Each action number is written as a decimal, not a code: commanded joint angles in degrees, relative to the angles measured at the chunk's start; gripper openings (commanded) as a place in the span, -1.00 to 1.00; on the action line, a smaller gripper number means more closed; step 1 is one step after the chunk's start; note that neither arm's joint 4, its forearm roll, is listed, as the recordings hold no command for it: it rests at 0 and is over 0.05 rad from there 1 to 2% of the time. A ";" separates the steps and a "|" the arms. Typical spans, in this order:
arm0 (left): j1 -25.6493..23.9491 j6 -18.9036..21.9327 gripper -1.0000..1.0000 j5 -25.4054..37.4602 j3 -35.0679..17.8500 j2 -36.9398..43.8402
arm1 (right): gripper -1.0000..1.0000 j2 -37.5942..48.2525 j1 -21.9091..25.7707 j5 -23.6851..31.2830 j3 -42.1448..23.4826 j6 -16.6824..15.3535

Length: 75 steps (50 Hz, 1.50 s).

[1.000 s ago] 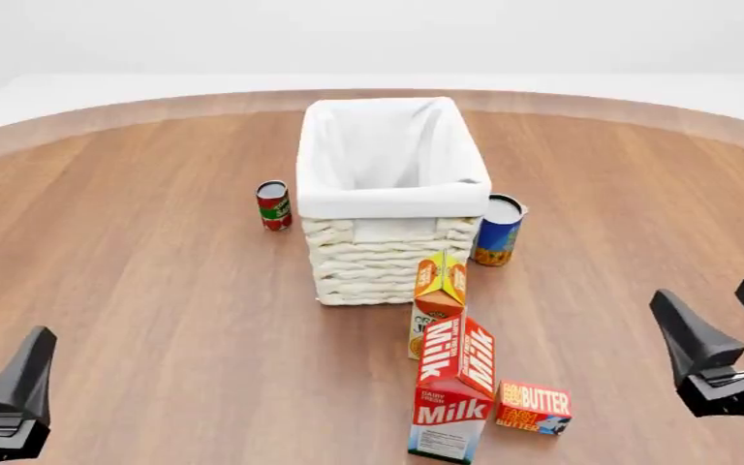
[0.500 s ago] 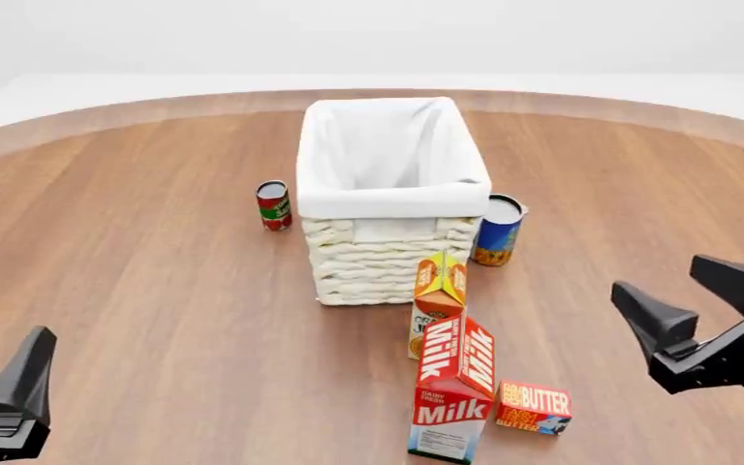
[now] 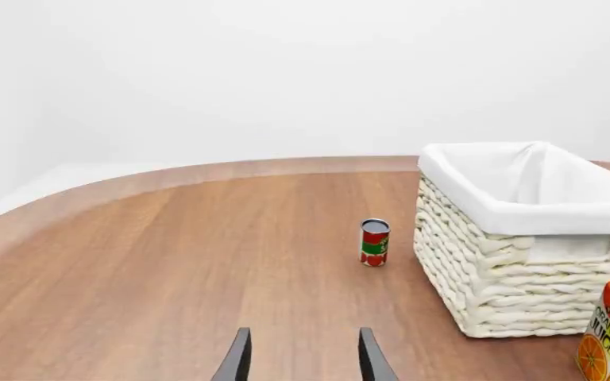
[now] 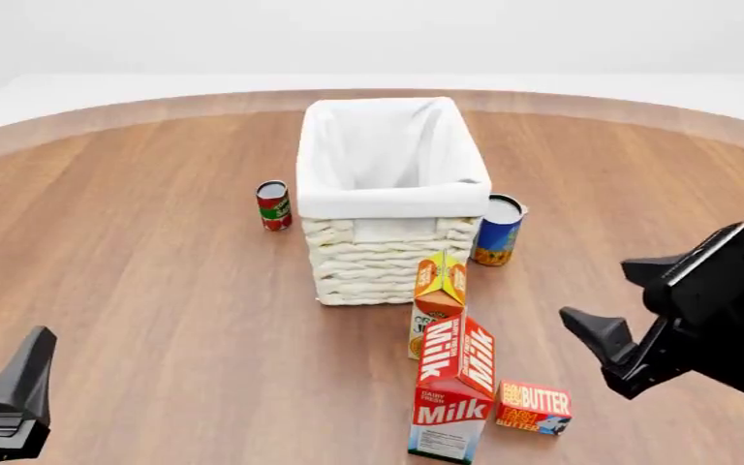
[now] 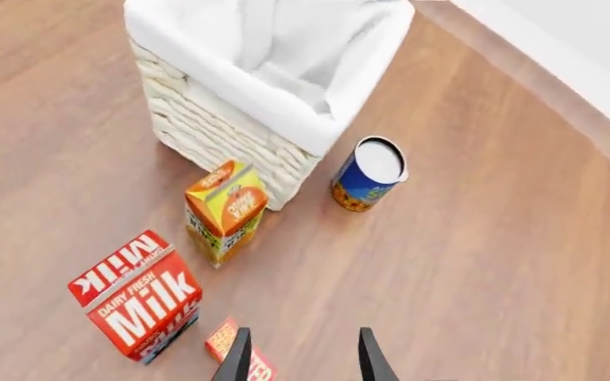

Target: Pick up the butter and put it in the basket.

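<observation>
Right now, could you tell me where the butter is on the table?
In the front view the butter lies flat near the table's front edge, right of centre, just right of the milk carton, with the open right gripper hovering to its right.

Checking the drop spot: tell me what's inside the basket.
The basket shows only its white cloth liner; no items visible. The near inner wall and part of the floor are hidden by the rim in every view.

Right gripper [image 4: 631,300] swung left and tilted over, jaws open, now nearer the butter [image 4: 534,407] and milk carton [image 4: 453,397]. Nothing else moved.
</observation>
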 commanded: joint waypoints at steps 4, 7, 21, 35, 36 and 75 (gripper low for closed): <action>0.00 0.00 1.00 0.00 0.00 0.00 | 1.00 4.98 0.92 3.68 -3.27 -2.92; 0.00 0.00 1.00 0.00 0.00 0.00 | 1.00 5.19 0.85 4.95 -3.37 -4.92; 0.00 0.00 1.00 0.00 0.00 0.00 | 1.00 9.99 -4.67 4.65 -4.94 -14.01; 0.00 0.00 1.00 0.00 0.00 0.00 | 1.00 11.91 -5.15 9.01 -6.04 -20.78; 0.00 0.00 1.00 0.00 0.00 0.00 | 1.00 12.21 -5.25 9.34 -6.32 -21.09; 0.00 0.00 1.00 0.00 0.00 0.00 | 1.00 20.15 0.35 4.22 -1.02 -29.05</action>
